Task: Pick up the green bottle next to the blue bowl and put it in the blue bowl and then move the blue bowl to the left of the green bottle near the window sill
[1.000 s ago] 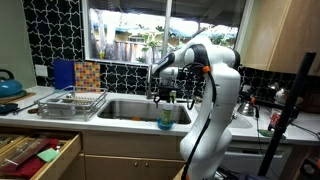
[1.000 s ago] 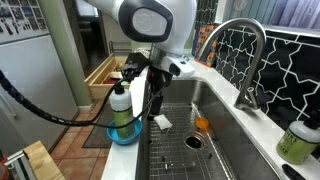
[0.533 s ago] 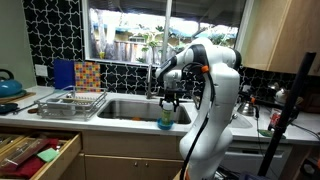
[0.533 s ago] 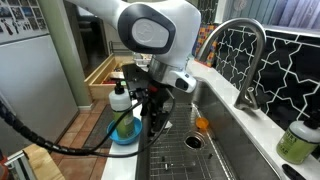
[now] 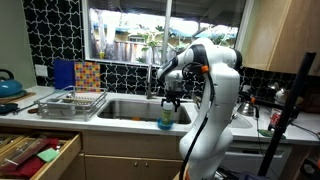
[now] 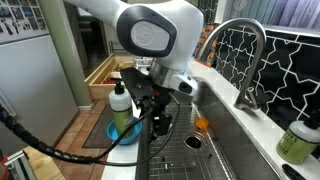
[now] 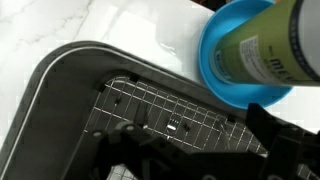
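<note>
The gripper point(image 6: 157, 125) has slid right over the sink point(image 6: 215, 150), jaws wide, and it looks empty. The green bottle point(image 6: 120, 103) stands in the blue bowl point(image 6: 125, 131) on the counter point(image 7: 90, 30), just left of the gripper. Moving the bowl comes next.

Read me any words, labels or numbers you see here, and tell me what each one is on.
Nothing reads clearly.
Green bottle in the blue bowl: dark print along its side, too blurred to read.
Second green bottle by the tiles: no print legible.
</note>
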